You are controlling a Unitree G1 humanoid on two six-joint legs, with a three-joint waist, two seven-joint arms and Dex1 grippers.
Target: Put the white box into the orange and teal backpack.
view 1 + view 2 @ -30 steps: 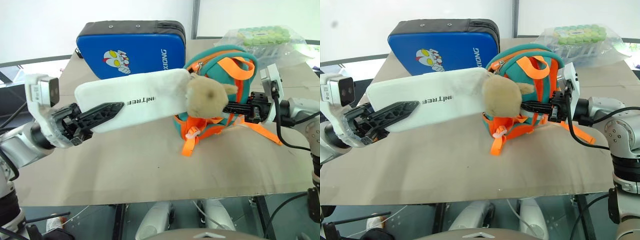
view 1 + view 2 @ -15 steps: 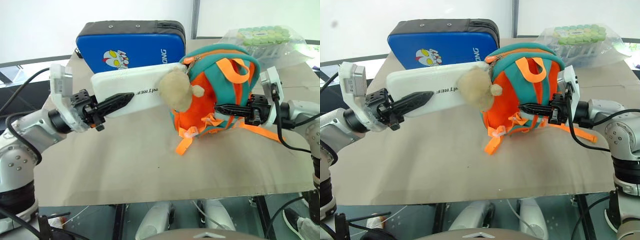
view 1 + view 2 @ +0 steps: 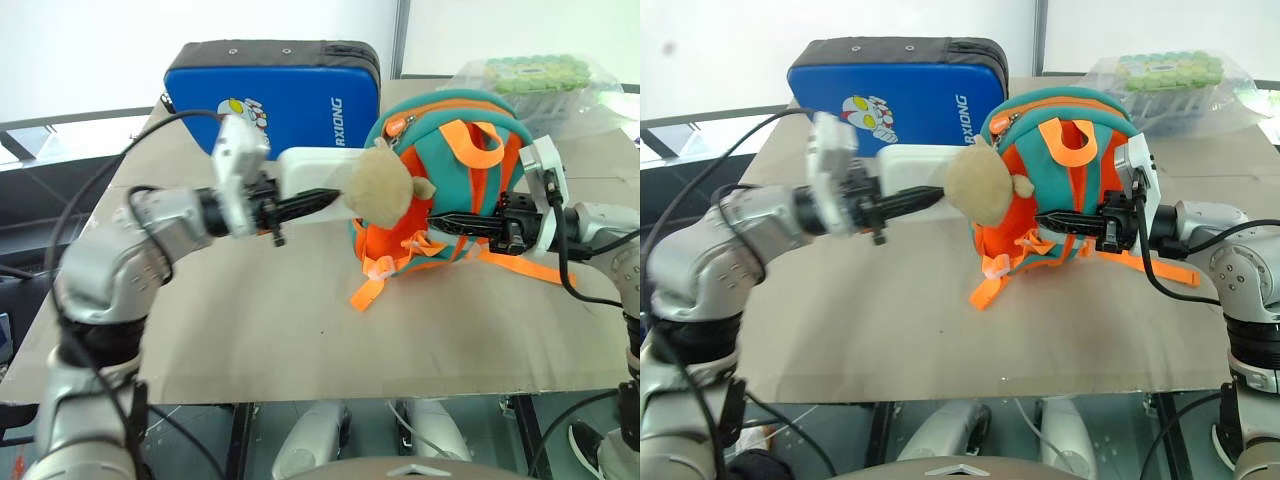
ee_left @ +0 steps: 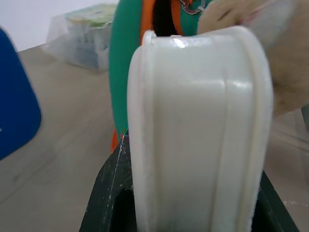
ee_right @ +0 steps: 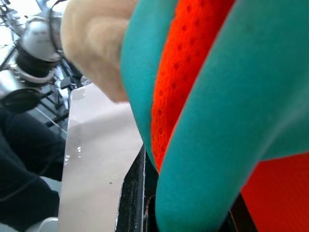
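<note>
The left arm reaches in from the left, elbow bent, forearm running level toward the middle of the table. Its gripper (image 3: 300, 205) points level and to the right, black fingers (image 4: 104, 193) clamped on either side of the box (image 3: 310, 172). The right arm comes in from the right, forearm level, wrist turned inward. Its gripper (image 3: 445, 220) points left, fingers pinched together on the backpack (image 3: 455, 165) fabric.

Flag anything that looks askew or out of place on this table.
The orange and teal backpack is standing upright, pinched by the right claw. The white box, in the left claw, presses against the plush toy. Nothing is spilled or damaged.
</note>
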